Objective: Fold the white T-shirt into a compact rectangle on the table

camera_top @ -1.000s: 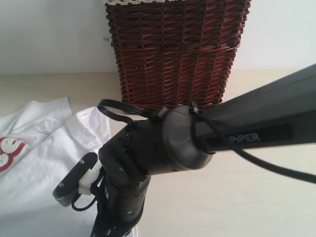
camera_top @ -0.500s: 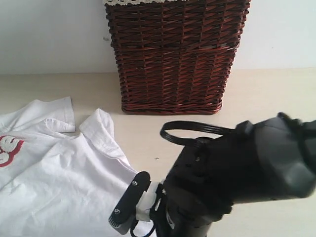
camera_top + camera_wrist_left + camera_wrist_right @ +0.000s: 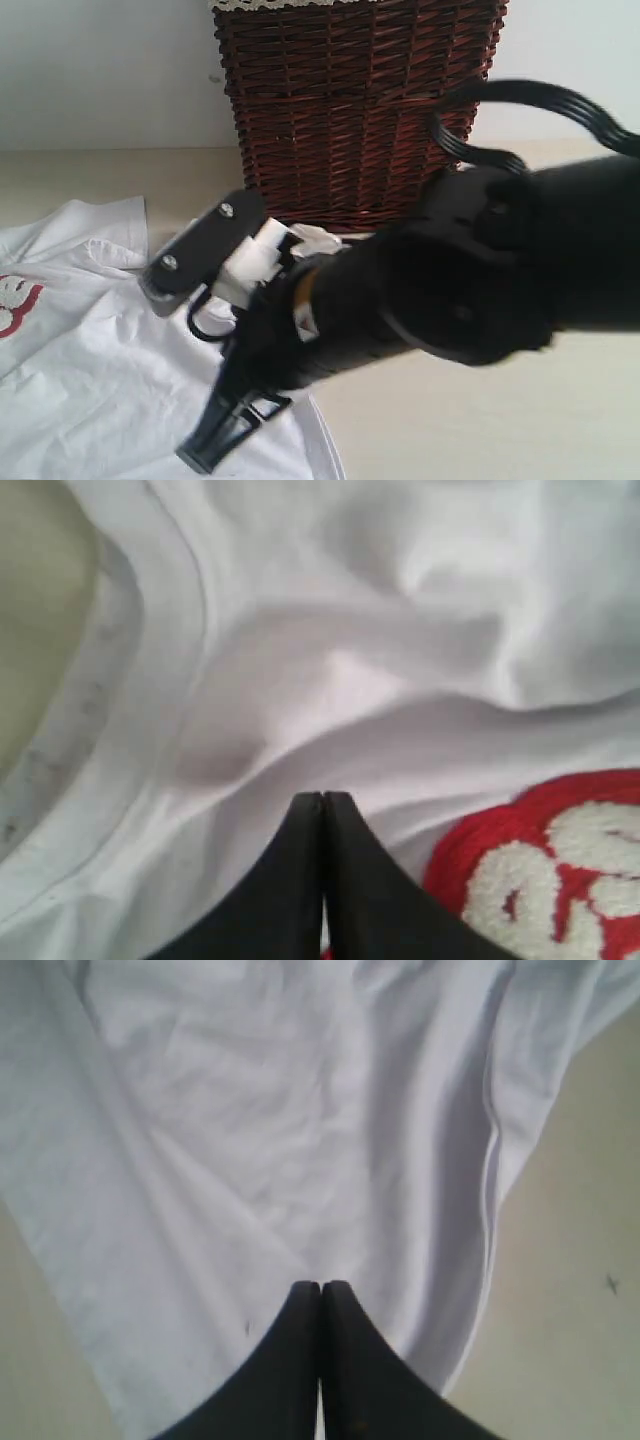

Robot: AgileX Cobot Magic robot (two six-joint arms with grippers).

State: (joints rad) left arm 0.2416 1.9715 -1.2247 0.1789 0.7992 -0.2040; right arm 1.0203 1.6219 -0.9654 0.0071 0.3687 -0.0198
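Exterior: your right arm is blurred and fills middle and right. white T-shirt lies spread on table, lower left, with wicker basket behind.
Left wrist: left gripper jaws pressed together over shirt — red lettering just beside.
Right wrist: right gripper jaws pressed together over shirt — bare table alongside.

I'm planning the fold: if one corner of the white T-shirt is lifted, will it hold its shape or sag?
The white cotton T-shirt would probably sag limply, since it already lies in soft wrinkles and folds. Pushed across the pale beige table, it would likely bunch up rather than slide whole.
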